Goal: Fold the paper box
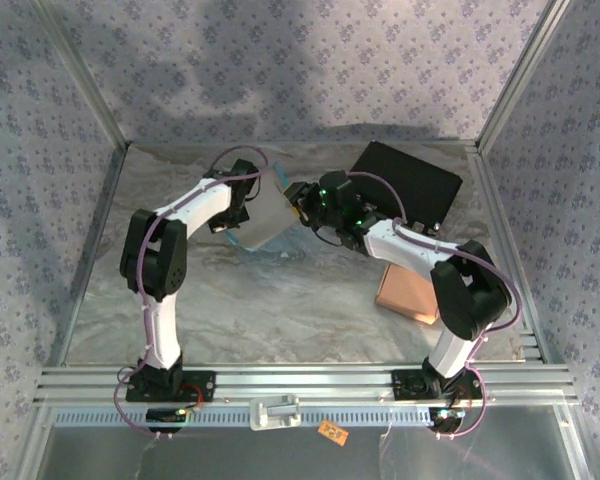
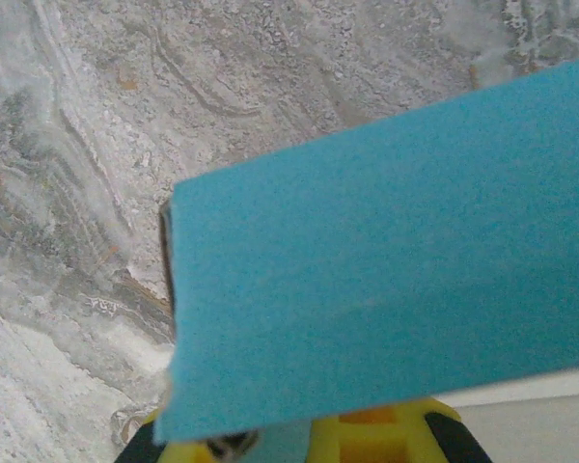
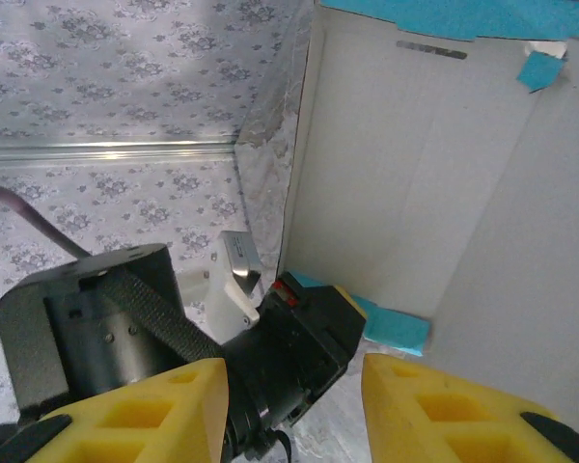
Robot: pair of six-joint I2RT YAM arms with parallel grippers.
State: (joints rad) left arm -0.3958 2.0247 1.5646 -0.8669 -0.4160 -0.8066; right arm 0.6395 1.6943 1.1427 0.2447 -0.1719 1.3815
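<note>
Top external view puts the paper box point(image 1: 265, 218) a little toward twelve o'clock from the middle of the counter point(image 1: 280, 310), raised and tilted between the two arms; the left pincer point(image 1: 246, 212) meets it from nine o'clock, and the right pincer point(image 1: 302, 197) sits just beside its three o'clock edge. The left pincer is closed flat on the box: in the left wrist view a teal panel lies right over it, and the right wrist view shows it nipping the box's lower edge at six o'clock, next to a teal flap point(image 3: 396, 330). The right pincer has its yellow fingers point(image 3: 188, 410) apart with nothing between them; the white inner wall of the box stands ahead of it, toward one o'clock.

The step in hand looks like this: the left arm steadies the sheet while the right arm lines up to pinch or push a panel over along its crease. To do it well, the right pincer should come in square to the white wall and meet it close to a crease rather than mid-panel, since thin card will likely bow if pushed in the open; the left grip should hold firm without twisting, or the edge may crumple; the push should be slow, so the box does not slide out of the clamp. The black case point(image 1: 410, 185) at two o'clock and the brown carton point(image 1: 405, 292) at four o'clock lie well apart from the work and should not interfere.
</note>
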